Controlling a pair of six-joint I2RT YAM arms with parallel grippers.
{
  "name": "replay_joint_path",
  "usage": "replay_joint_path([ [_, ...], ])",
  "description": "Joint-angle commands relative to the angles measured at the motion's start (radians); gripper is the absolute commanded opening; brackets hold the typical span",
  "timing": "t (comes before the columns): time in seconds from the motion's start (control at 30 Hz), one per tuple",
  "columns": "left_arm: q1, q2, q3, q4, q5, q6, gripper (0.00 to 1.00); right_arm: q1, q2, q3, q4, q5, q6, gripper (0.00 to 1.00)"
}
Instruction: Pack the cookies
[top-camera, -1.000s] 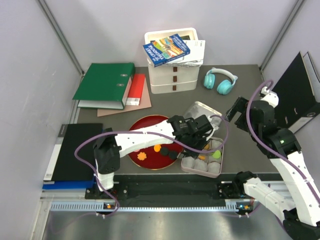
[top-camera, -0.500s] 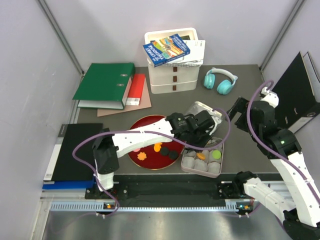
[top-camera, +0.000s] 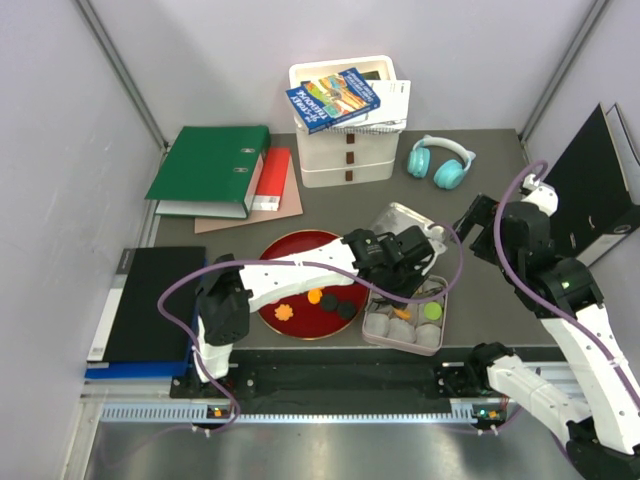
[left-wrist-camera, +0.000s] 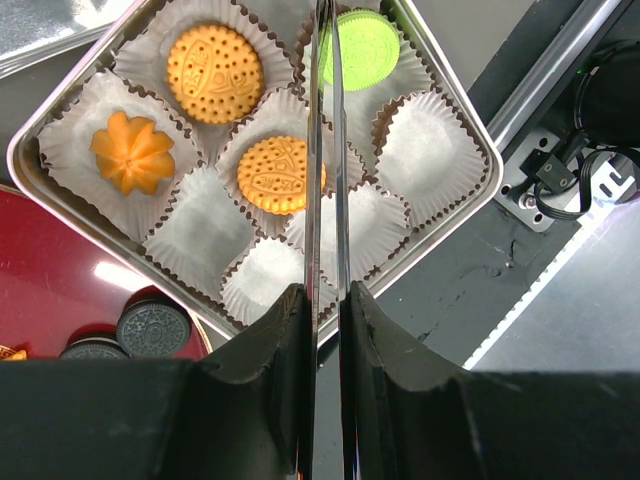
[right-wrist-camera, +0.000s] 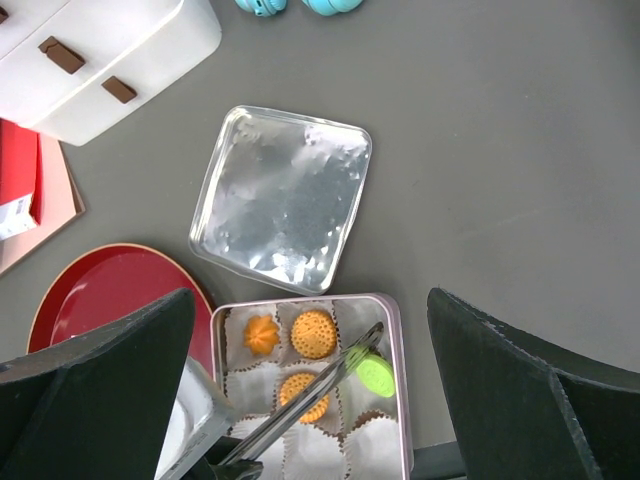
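Note:
My left gripper (top-camera: 400, 250) (left-wrist-camera: 325, 295) is shut on metal tongs (left-wrist-camera: 325, 150), whose closed blades reach over the open tin (top-camera: 372, 338) of paper cups. In the left wrist view the tin holds an orange flower cookie (left-wrist-camera: 132, 152), two round orange cookies (left-wrist-camera: 214, 72) (left-wrist-camera: 281, 175) and a green cookie (left-wrist-camera: 365, 50) beside the tong tips. I cannot tell whether the tips touch it. An orange flower cookie (top-camera: 283, 312), a round orange cookie (top-camera: 315, 296) and dark cookies (top-camera: 340, 308) lie on the red plate (top-camera: 290, 255). My right gripper (top-camera: 475, 225) (right-wrist-camera: 308, 330) is open and empty, high above the tin.
The tin's lid (top-camera: 400, 218) lies just behind the tin. White drawers (top-camera: 345, 150) with books on top, teal headphones (top-camera: 440, 160) and binders (top-camera: 210, 165) stand at the back. A black folder (top-camera: 145, 300) lies at the left, near the table's front edge.
My left arm has shifted slightly to the right, swinging the tongs over the tin. The cookies in the tin and the right arm have not moved.

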Motion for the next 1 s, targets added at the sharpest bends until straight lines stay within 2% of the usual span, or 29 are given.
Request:
replay_joint_path([
  [0.0, -0.001, -0.002, 0.037, 0.012, 0.025, 0.032, 0.21, -0.005, -0.004, 0.011, 0.020, 0.001, -0.011, 0.99],
  [0.53, 0.000, -0.131, -0.066, -0.044, -0.018, 0.026, 0.21, -0.007, 0.010, -0.003, 0.041, -0.012, -0.008, 0.99],
  [0.97, 0.054, -0.276, 0.005, 0.005, -0.302, -0.034, 0.26, -0.005, 0.016, 0.008, 0.044, -0.004, -0.007, 0.99],
])
